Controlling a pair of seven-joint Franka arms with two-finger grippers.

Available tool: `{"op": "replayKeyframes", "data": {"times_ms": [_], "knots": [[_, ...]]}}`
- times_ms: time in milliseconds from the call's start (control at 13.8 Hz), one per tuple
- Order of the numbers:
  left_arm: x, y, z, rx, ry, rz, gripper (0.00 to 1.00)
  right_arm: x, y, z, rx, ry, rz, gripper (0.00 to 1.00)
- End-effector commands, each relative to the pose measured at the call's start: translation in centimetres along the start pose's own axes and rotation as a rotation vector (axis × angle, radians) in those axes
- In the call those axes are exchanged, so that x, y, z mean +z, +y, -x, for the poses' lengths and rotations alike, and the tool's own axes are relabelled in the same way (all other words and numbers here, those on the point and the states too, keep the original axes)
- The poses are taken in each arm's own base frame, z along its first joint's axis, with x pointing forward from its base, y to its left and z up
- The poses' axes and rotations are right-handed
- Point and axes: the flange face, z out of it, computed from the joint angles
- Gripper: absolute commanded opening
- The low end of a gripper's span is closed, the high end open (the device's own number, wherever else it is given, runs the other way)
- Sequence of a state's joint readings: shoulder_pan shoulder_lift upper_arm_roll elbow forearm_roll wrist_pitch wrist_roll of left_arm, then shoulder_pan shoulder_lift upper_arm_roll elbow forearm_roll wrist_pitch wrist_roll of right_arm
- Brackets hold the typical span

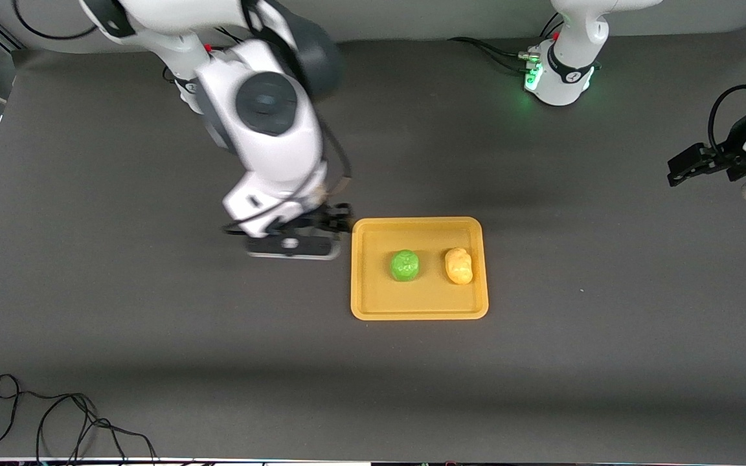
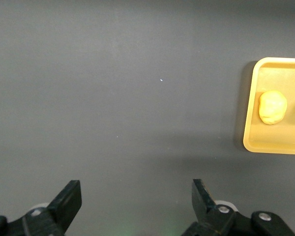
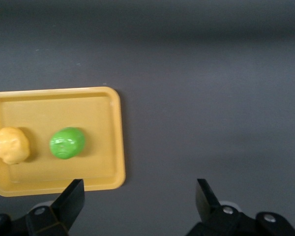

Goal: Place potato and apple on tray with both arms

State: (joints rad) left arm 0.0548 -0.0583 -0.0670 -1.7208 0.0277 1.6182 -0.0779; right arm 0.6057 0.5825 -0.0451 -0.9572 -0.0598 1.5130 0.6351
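The orange-yellow tray (image 1: 373,291) lies mid-table. On it rest the green apple (image 1: 405,265) and, beside it toward the left arm's end, the yellow-tan potato (image 1: 458,265). My right gripper (image 1: 334,223) is open and empty, high over the bare mat just beside the tray's edge at the right arm's end. Its wrist view shows the tray (image 3: 103,113), apple (image 3: 67,142), potato (image 3: 12,145) and its open gripper (image 3: 140,199). My left gripper (image 1: 684,169) is open and empty over the mat at the left arm's end, well away from the tray. Its wrist view shows the gripper (image 2: 136,196), the tray's end (image 2: 250,132) and the potato (image 2: 272,107).
A dark grey mat (image 1: 541,362) covers the table. A loose black cable (image 1: 56,414) lies at the near corner on the right arm's end. The left arm's green-lit base (image 1: 561,71) stands at the table's robot edge.
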Motion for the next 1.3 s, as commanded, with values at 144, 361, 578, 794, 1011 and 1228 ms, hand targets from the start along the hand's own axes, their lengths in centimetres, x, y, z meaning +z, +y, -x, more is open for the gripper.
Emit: {"op": "replayKeyframes", "data": {"times_ms": [144,361,578,794,1011,1228], "knots": [[-0.2,0.0,-0.1,0.008,0.012,-0.013,1.00,-2.5,15.2,0.2,-0.063,-0.066,-0.001,1.00],[-0.5,-0.2,-0.2,0.005,0.022,-0.015,1.00,-3.9,25.3,0.7,-0.090,-0.056,-0.081,1.00],[-0.6,-0.2,-0.3,0.005,0.030,-0.014,1.00,-3.8,33.2,0.9,-0.089,-0.057,-0.090,1.00],[-0.5,-0.2,-0.3,0.005,0.029,-0.014,1.00,-3.6,37.6,1.6,-0.097,-0.050,-0.089,1.00],[-0.3,0.0,-0.5,0.008,0.033,-0.012,1.00,-3.5,39.9,1.3,-0.072,-0.046,-0.074,1.00],[0.0,0.1,-0.5,0.010,0.019,-0.012,1.00,-3.1,41.3,1.0,-0.056,-0.048,-0.071,1.00]]}}
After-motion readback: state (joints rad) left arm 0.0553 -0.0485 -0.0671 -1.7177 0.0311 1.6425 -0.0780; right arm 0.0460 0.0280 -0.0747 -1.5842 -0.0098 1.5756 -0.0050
